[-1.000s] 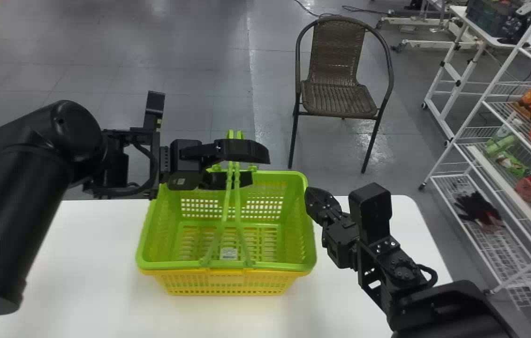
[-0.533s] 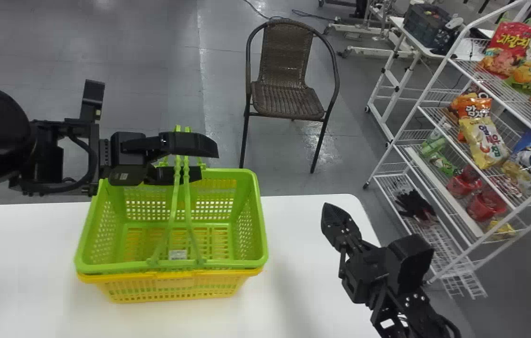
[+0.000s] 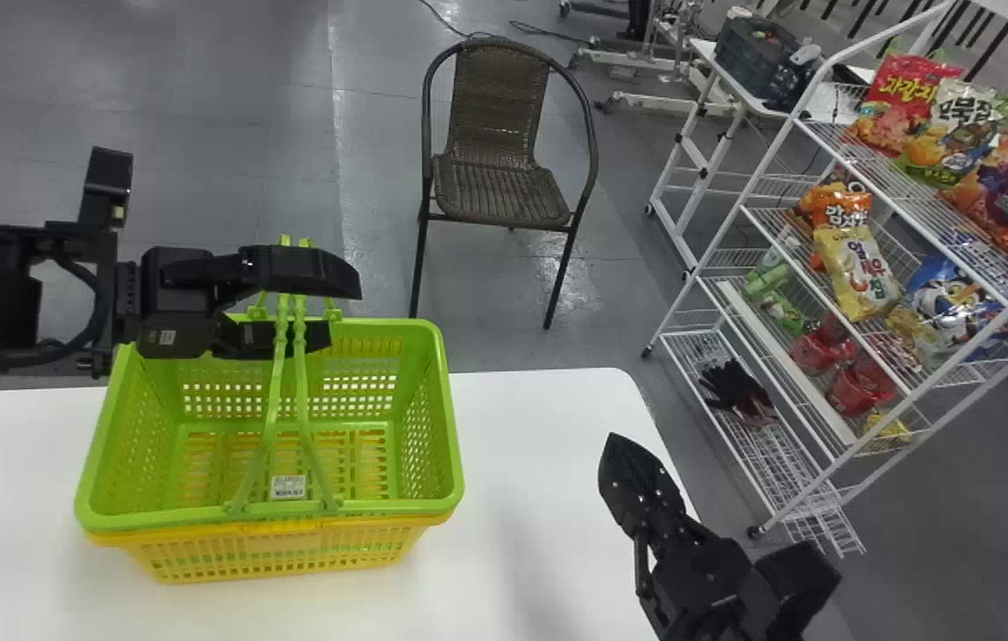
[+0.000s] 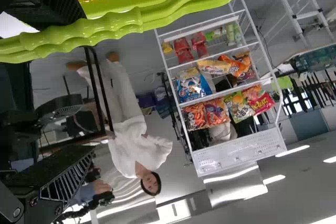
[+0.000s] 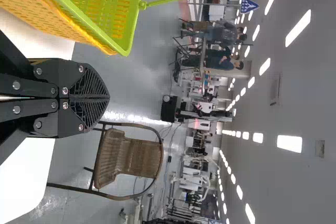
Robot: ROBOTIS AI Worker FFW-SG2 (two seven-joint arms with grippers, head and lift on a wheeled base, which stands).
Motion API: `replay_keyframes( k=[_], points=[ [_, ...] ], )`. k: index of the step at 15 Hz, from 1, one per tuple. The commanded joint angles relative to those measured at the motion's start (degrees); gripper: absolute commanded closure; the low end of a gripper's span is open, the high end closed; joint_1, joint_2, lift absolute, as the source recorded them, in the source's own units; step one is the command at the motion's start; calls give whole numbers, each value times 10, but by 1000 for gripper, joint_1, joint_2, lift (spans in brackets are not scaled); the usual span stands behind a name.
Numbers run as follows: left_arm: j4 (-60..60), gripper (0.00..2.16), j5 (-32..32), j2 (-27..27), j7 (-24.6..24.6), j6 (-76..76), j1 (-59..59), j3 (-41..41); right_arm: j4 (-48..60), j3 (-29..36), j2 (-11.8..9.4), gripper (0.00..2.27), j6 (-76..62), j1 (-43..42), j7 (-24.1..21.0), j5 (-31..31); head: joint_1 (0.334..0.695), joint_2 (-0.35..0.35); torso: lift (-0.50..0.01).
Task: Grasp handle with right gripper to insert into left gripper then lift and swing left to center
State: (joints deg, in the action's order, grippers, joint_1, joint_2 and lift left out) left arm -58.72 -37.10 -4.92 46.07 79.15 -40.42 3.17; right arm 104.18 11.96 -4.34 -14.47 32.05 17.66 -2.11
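Right gripper point(image 3: 617, 448) has withdrawn; the handles point(image 3: 300, 356) run front-to-back.

Green basket point(image 3: 379, 507), yellow basket point(image 3: 272, 559)

Yellow basket point(image 3: 281, 543) partly hidden by green basket point(image 3: 201, 519); rack point(image 3: 782, 361) cut off by head view's right edge.

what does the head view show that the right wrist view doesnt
The head view adds the white rack with snack bags, and the left hand by the basket handles. The right wrist view adds ceiling lights and a blue sign. Both share the green basket, yellow basket, table, chair and right hand.
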Motion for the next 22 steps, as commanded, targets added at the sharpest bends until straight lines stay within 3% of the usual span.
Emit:
replay_keyframes(
  k=[1,7,22],
  points=[
    [-2,124,-3,0,-1,20,-6,0,-18,3,3,164,-37,12,0,-2,695,-330,0],
    [-1,124,-9,-1,-5,59,-35,2,-50,2,15,87,-77,24,0,-2,695,-346,0],
    [47,124,-64,-7,-19,109,-142,3,-74,-3,17,87,-91,20,0,-8,695,-343,0]
  ],
)
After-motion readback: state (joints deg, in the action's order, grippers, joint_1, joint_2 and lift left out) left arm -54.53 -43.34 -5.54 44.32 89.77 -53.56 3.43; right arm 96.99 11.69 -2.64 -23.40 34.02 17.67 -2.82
